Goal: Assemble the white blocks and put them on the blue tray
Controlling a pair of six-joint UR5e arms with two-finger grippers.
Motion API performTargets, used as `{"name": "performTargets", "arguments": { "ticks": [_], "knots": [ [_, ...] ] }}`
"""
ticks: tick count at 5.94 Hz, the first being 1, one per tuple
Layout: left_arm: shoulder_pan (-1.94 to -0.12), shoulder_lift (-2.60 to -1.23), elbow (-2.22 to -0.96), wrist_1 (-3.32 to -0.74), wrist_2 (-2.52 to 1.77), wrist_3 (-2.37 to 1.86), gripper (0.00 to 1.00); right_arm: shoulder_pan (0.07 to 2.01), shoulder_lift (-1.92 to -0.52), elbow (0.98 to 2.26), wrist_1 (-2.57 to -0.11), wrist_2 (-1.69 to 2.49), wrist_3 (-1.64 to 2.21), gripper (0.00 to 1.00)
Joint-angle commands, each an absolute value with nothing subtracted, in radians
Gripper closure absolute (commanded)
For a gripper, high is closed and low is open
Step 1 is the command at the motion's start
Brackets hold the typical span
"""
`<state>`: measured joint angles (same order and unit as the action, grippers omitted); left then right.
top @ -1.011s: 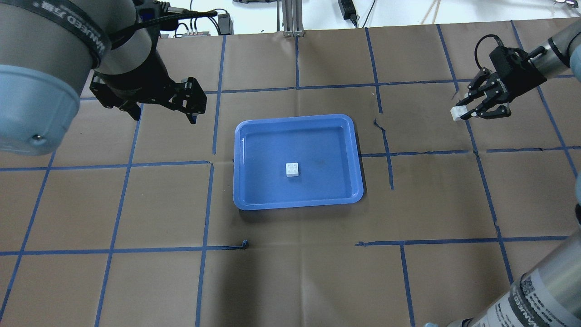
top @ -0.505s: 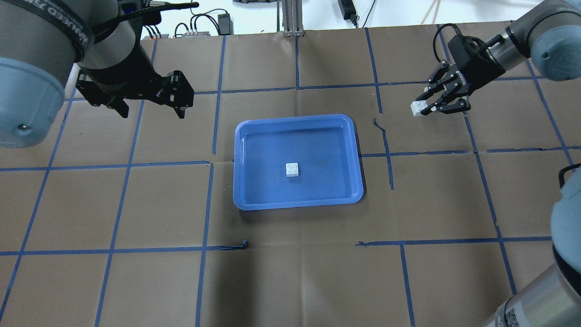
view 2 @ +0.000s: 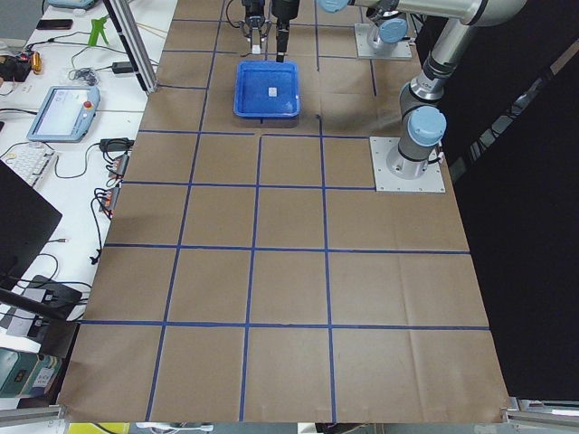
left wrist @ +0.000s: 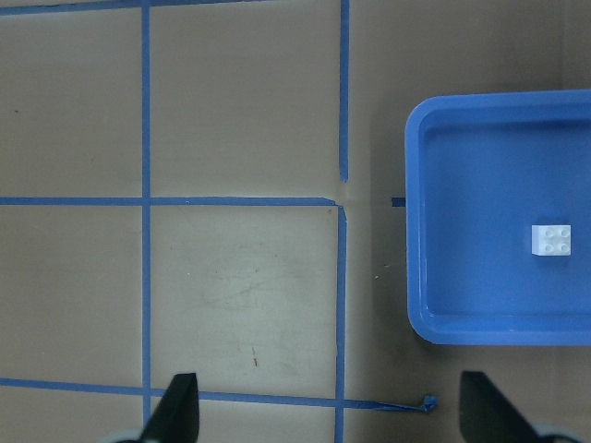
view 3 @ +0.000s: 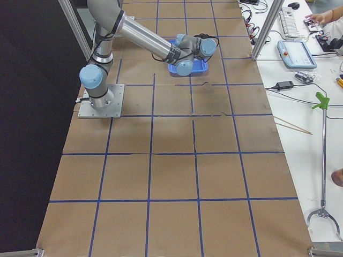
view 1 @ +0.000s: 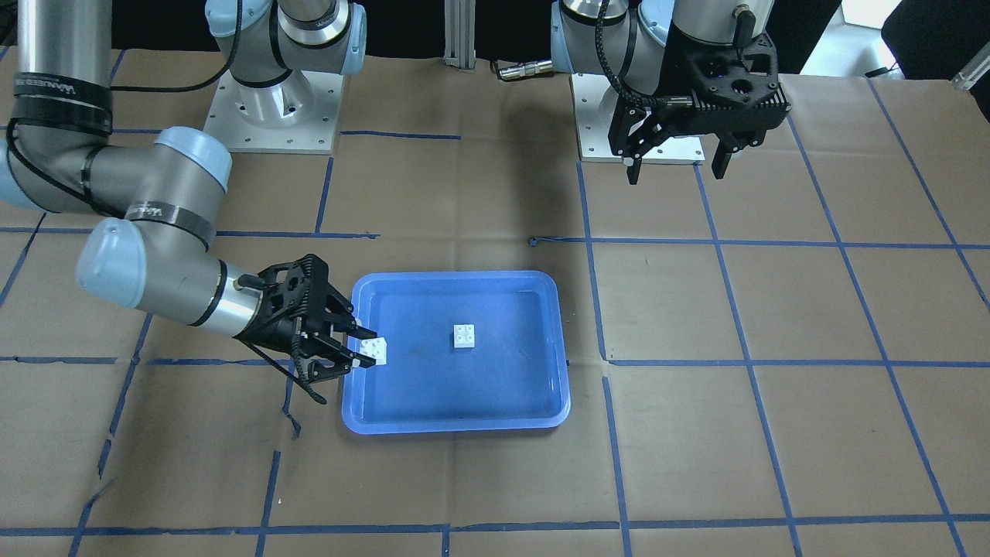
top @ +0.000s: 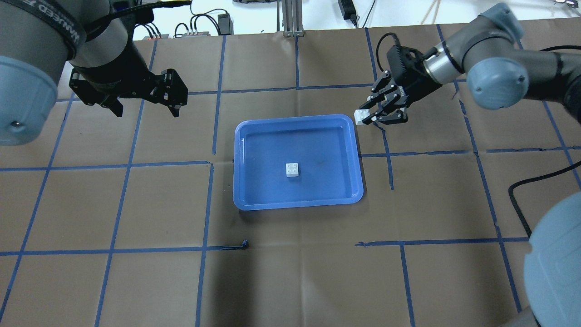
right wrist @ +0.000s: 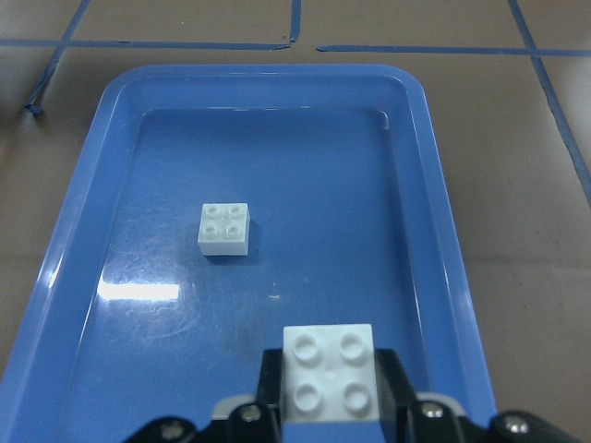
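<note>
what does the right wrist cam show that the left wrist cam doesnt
Only the right wrist view: the held white block, studs up, pinched in the right gripper.
Only the left wrist view: the left gripper, open and empty, and a curled tape end on the table.
Both: the blue tray, the loose white block lying studs up inside it, and the brown paper with blue tape lines.
</note>
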<state>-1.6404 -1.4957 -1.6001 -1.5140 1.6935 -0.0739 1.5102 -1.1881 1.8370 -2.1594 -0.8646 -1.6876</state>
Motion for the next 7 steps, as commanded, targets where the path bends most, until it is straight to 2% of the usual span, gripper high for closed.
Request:
{"name": "performTargets", "arguments": {
  "ticks": [1,4,7],
  "knots": [
    [-1.64,-1.496,-1.6,-1.513,1.694,-0.075,0.01,1.558,-1.168,1.946,-2.355,-0.861,-1.608,0.69],
    [-1.64,-1.496,-1.6,-1.513,1.694,-0.075,0.01,1.614,-1.095,1.962,-2.491,-0.87,-1.465,0.69],
    [-1.64,-1.494,-1.598,-1.513,1.692,-0.075,0.01,1.615,-1.097,2.011,-2.511,-0.87,-1.465,0.69]
  ]
}}
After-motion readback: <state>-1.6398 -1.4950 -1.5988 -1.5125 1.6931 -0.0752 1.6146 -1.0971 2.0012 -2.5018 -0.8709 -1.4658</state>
